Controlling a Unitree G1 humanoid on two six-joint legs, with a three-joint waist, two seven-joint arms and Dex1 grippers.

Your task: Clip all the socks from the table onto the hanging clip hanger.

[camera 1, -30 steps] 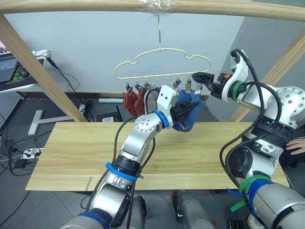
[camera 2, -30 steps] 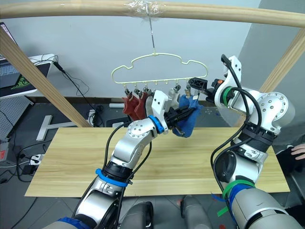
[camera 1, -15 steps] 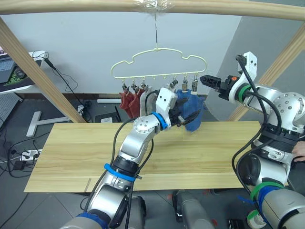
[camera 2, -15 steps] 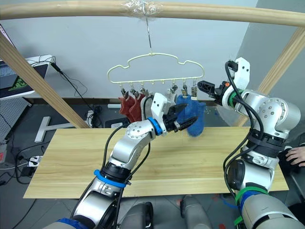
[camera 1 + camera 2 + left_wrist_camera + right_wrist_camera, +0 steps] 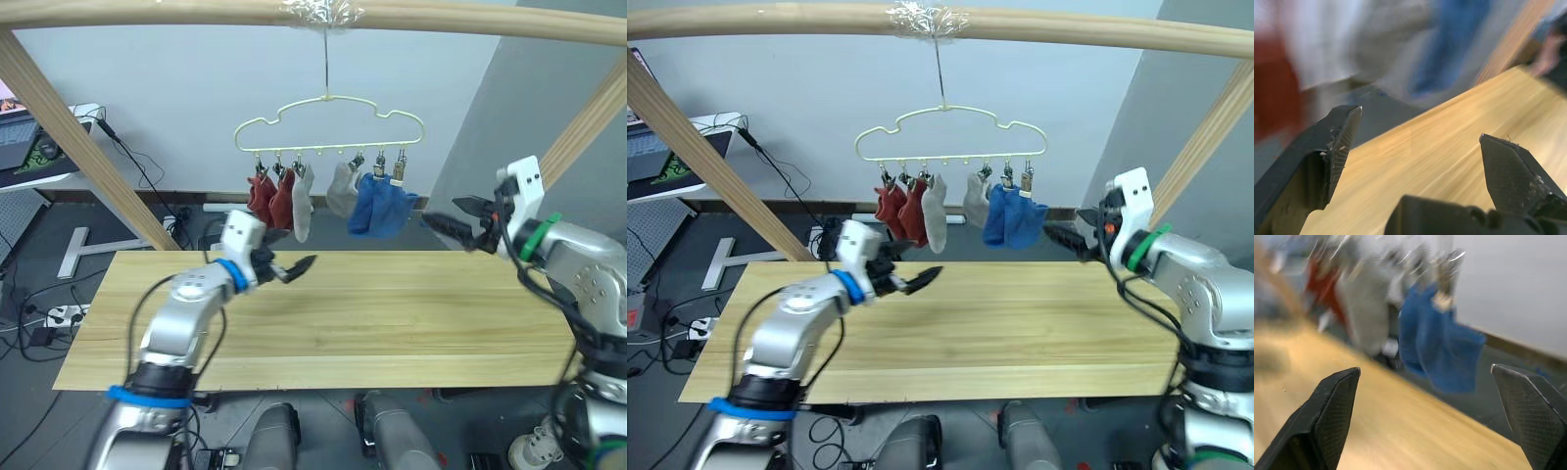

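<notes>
The left hand [image 5: 294, 267] is released over the bench [image 5: 392, 323]. All six socks [image 5: 294, 196] hang on the clip hanger [image 5: 333, 122]; soft and light, best gripped at the cuff. The right hand [image 5: 446, 223] is released too.

The long table [image 5: 392, 323] is light wood with thin grain lines and a smooth, soft shine. The thin pale-yellow wire hanger [image 5: 328, 122] looks like smooth coated metal, with small shiny metal clips [image 5: 400, 170]. The red, grey and blue socks [image 5: 382, 209] are soft, matt cloth. The thick pole frame [image 5: 59, 127] is smooth pale wood.
</notes>
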